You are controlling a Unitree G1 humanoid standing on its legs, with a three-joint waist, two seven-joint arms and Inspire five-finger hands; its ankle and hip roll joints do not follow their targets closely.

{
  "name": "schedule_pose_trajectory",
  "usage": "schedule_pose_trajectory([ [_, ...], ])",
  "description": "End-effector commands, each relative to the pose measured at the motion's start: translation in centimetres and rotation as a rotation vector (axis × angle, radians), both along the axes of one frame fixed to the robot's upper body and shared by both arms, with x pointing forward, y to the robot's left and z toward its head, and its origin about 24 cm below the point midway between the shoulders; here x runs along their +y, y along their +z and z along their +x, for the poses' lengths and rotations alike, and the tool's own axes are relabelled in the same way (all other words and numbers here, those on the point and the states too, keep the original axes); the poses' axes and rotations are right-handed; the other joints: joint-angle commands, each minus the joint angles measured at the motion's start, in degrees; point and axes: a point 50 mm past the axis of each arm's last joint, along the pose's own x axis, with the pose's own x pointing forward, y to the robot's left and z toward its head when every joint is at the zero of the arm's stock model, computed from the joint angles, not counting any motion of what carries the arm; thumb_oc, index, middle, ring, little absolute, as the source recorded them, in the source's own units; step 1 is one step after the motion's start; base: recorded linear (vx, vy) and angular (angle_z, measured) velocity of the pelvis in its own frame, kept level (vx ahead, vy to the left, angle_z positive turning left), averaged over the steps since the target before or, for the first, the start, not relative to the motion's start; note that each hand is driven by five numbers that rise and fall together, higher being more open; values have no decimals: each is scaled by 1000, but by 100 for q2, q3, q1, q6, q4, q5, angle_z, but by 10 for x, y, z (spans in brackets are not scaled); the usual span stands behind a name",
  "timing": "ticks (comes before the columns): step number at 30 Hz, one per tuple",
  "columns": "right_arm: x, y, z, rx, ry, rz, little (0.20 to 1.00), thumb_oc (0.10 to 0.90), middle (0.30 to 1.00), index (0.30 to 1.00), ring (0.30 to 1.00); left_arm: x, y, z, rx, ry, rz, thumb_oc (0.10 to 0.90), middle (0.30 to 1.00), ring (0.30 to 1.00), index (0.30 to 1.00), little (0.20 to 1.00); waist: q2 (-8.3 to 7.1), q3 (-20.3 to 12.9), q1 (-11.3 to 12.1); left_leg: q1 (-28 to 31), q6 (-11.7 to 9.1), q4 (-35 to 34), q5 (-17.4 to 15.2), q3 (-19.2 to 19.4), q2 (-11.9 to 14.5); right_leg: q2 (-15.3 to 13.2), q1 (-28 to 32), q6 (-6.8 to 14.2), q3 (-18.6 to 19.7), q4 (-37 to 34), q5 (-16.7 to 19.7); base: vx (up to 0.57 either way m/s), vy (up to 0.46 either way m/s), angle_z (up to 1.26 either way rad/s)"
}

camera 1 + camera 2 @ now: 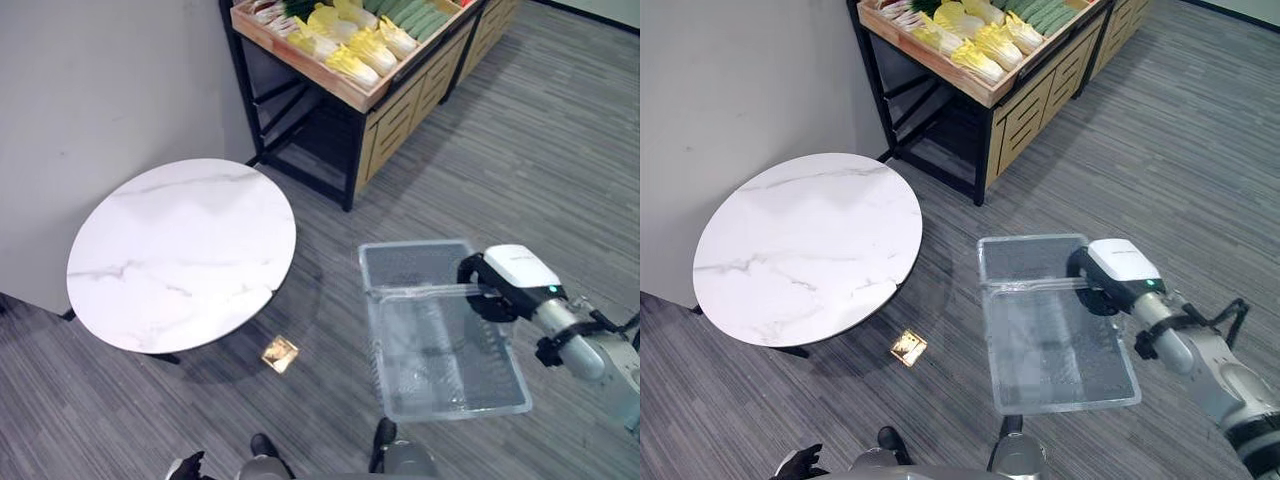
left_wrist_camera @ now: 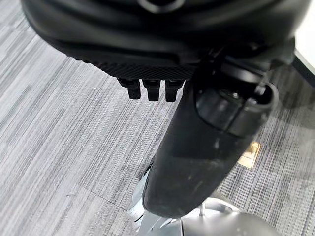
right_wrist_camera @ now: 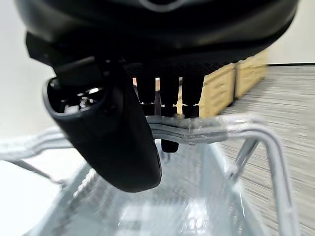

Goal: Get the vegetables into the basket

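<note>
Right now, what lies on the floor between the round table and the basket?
A small yellowish tile on grey floor, between table and basket, seen in both eye views.

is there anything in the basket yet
No, the clear basket hanging from the right hand holds nothing; the vegetables lie on the wooden stand.

- The right arm comes in from the lower right and stretches forward and inward, its wrist carrying a white-topped housing.
- The right hand [image 1: 1102, 283] is curled round the basket handle [image 3: 197, 130], fingers [image 3: 170, 93] hooked over the bar and the thumb [image 3: 115, 142] lying across in front.
- The left hand [image 2: 197, 147] hangs low, pointing at the floor, fingers open and holding nothing.
</note>
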Motion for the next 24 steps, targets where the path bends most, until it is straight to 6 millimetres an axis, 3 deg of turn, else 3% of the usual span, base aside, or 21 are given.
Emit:
schedule_pose_trajectory([
  [1, 2, 87, 25, -427, 37, -25, 300, 400, 300, 300, 300, 0, 8, 32, -129, -1, -9, 900, 1000, 1000, 1000, 1000, -273, -7, 112, -107, -598, 498, 223, -630, 322, -279, 227, 249, 239, -286, 132, -7, -187, -30],
  [2, 1, 88, 30, -428, 34, -22, 300, 400, 300, 300, 300, -1, 9, 36, -165, 28, -7, 900, 1000, 1000, 1000, 1000, -289, 114, 332, -279, -452, 640, 325, -1667, -54, -132, 116, 130, 517, -314, 183, -11, -127, -50],
  [3, 1, 88, 30, -429, 36, -21, 300, 400, 300, 300, 300, 0, 9, 35, -165, 29, -7, 900, 1000, 1000, 1000, 1000, -294, 108, 314, -290, -448, 642, 325, -1674, -61, -140, 110, 133, 511, -311, 182, -16, -92, -67],
  [5, 4, 85, 38, -408, 50, -15, 300, 400, 300, 300, 300, 1, 10, 34, -180, 52, -5, 900, 1000, 1000, 1000, 1000, -405, 168, 591, -599, -229, 187, -150, -3062, -849, 48, 23, 124, 1107, -399, 225, 89, -114, -135],
  [6, 5, 85, 38, -409, 50, -15, 300, 400, 300, 300, 300, 1, 10, 34, -181, 52, -4, 900, 1000, 1000, 1000, 1000, -412, 158, 585, -613, -224, 172, -126, -3062, -858, 41, 6, 125, 1107, -406, 241, 168, -91, -151],
  [7, 6, 84, 42, -401, 56, 5, 300, 400, 300, 300, 300, 3, 11, 34, -197, 60, -2, 900, 1000, 1000, 1000, 1000, -416, 140, 720, -831, -230, -141, 105, -3697, -908, 156, 11, 129, 1395, -453, 246, 162, 2, -105],
  [9, 11, 83, 46, -393, 72, 27, 300, 400, 300, 300, 300, 3, 11, 32, -198, 59, -2, 900, 1000, 1000, 1000, 1000, -399, 108, 831, -982, -256, -487, 338, -4169, -1004, 274, 64, 137, 1615, -527, 243, 176, 9, -82],
  [12, 18, 82, 51, -398, 89, 73, 300, 400, 300, 300, 300, 4, 11, 30, -190, 50, 3, 900, 1000, 1000, 1000, 1000, -368, 110, 913, -1051, -291, -720, 543, -4415, -1076, 376, 157, 126, 1835, -549, 190, 144, 73, -113],
  [15, 21, 74, 50, -381, 82, 118, 300, 400, 300, 300, 300, 4, 9, 25, -166, 38, 5, 900, 1000, 1000, 1000, 1000, -356, 55, 891, -888, -225, -661, 461, -4162, -1082, 365, 278, 167, 1975, -541, 121, 135, 179, -88],
  [19, 17, 55, 53, -319, 32, 125, 300, 400, 300, 300, 300, 3, 7, 18, -134, 25, 2, 900, 1000, 1000, 1000, 1000, -469, -45, 875, -737, -57, -586, 265, -3850, -1191, 142, 285, 349, 2187, -607, 250, 100, 230, -49],
  [23, -3, 24, 54, -252, -121, 149, 300, 400, 300, 300, 300, 7, 8, 16, -114, -5, 21, 900, 1000, 1000, 1000, 1000, -579, -80, 966, -604, 189, -324, -59, -3464, -1347, -171, 217, 544, 2251, -574, 497, 76, 236, -47],
  [24, -3, 24, 54, -252, -121, 149, 300, 400, 300, 300, 300, 7, 8, 16, -114, -5, 21, 900, 1000, 1000, 1000, 1000, -583, -77, 972, -606, 192, -312, -68, -3457, -1349, -173, 216, 547, 2257, -572, 495, 36, 125, -28],
])
